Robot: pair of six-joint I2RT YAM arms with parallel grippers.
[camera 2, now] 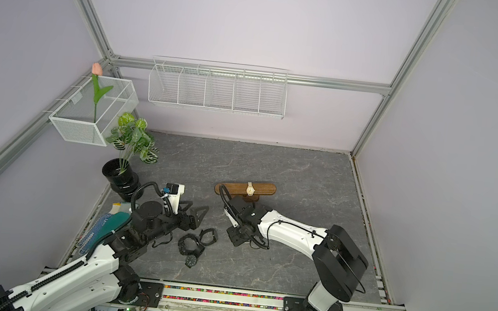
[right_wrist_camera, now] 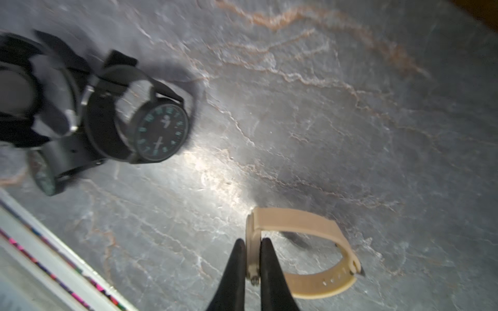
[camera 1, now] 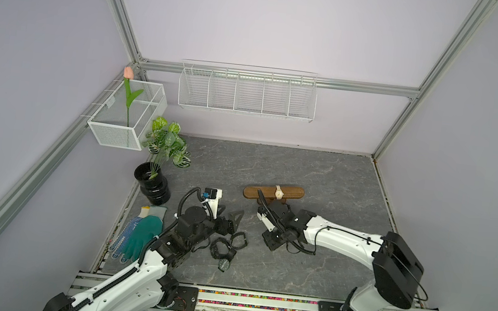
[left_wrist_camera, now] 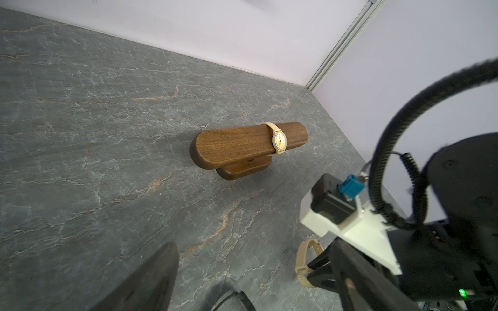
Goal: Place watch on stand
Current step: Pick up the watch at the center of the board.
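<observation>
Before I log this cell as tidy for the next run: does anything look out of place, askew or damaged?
Nothing looks damaged or spilled. The black watches lie in a tangled heap on the mat, and the work gloves lie just inside the mat's left edge. The cream watch sits straight on the stand.

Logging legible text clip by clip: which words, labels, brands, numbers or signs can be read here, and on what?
No text can be quoted.
Black watch dial: teal numerals and a pale logo, too blurred.
Cream watch on the stand: dial marks too small.
Tan watch held by the right gripper: nothing readable shows.
Elsewhere: none seen.
</observation>
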